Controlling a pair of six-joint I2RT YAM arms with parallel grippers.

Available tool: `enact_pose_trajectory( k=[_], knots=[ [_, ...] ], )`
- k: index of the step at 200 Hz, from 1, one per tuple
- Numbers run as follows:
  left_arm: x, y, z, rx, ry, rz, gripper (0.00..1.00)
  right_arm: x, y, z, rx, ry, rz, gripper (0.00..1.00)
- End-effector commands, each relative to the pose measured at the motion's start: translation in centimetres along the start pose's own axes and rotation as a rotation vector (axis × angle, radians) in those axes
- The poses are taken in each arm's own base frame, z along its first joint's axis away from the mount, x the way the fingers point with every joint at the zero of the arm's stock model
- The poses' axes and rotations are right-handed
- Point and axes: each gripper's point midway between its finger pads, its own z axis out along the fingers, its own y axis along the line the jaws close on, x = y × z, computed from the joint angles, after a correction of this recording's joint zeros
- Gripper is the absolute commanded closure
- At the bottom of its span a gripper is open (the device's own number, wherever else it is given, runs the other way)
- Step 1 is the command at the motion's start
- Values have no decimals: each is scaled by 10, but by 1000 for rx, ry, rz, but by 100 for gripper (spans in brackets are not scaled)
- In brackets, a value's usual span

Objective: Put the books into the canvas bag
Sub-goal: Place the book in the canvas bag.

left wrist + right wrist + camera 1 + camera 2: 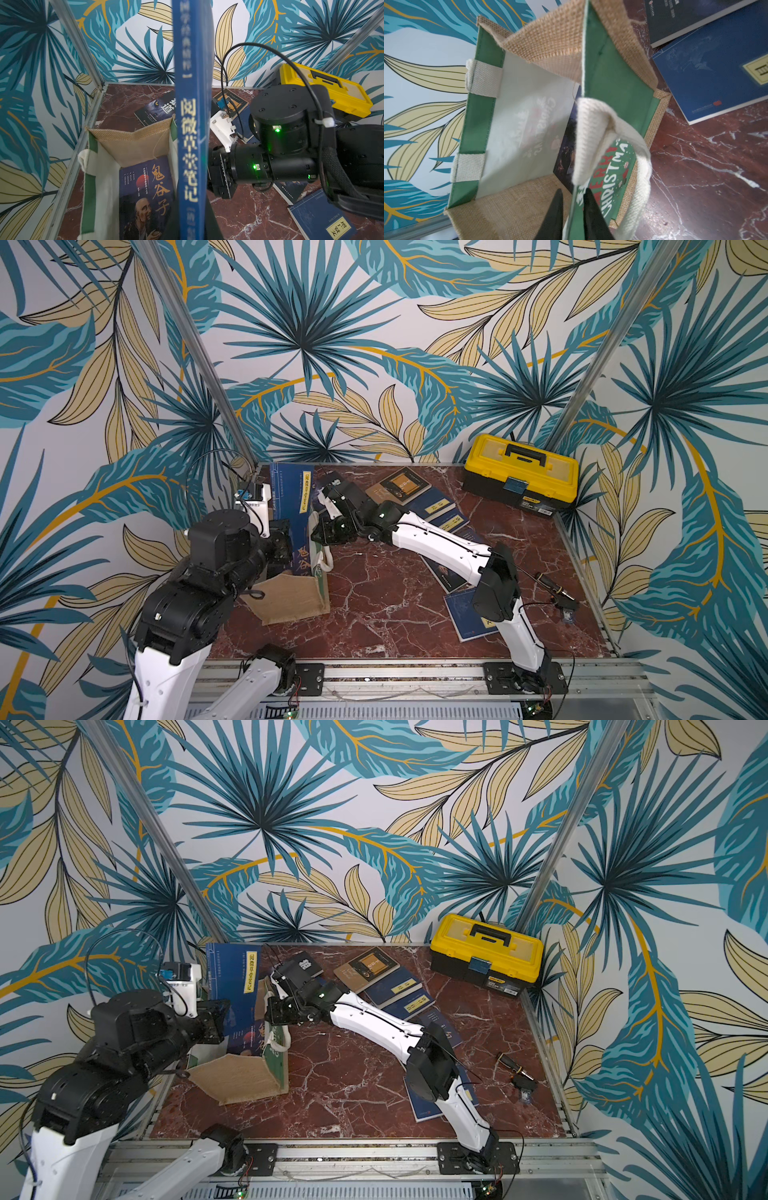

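The canvas bag stands open at the table's left edge, with one dark book inside. My left gripper is shut on a blue book, held upright on end over the bag's mouth. My right gripper straddles the bag's green printed wall beside a white handle, its fingers closing on the rim. More books lie flat behind and under the right arm: a tan-brown one, navy ones and a blue one.
A yellow-and-black toolbox sits in the back right corner. A small black tool lies near the right edge. Leaf-patterned walls close in on three sides, and the bag stands tight against the left wall.
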Motion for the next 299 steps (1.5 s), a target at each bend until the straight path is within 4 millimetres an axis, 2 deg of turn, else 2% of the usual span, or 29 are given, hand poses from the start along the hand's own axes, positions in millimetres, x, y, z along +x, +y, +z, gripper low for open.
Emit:
enact_pose_trajectory(
  k=[1, 37, 85, 128, 155, 177, 207, 251, 299],
  knots=[
    [-22, -8, 1, 35, -76, 30, 100, -1, 2, -8, 12, -15, -12, 89],
    [-11, -2, 18, 1, -30, 56, 100, 1, -2, -8, 22, -14, -5, 100],
    [8, 22, 25, -120, 15, 88, 100, -8, -8, -28, 78, -91, -27, 100],
    [29, 13, 37, -58, 78, 21, 100, -13, -10, -42, 86, -144, -26, 100],
    [49, 0, 51, 13, 164, -43, 100, -14, -11, -47, 91, -163, -26, 100],
    [69, 2, 58, 2, 231, -70, 100, -12, -11, -48, 90, -160, -30, 100],
    [89, 23, 60, -115, 313, -70, 100, -11, -9, -47, 81, -154, -40, 100],
    [103, 35, 55, -185, 373, -78, 100, -12, -9, -44, 61, -146, -45, 100],
    [132, 30, 64, -165, 505, -101, 99, -16, -5, -45, 41, -155, -50, 100]
  ],
)
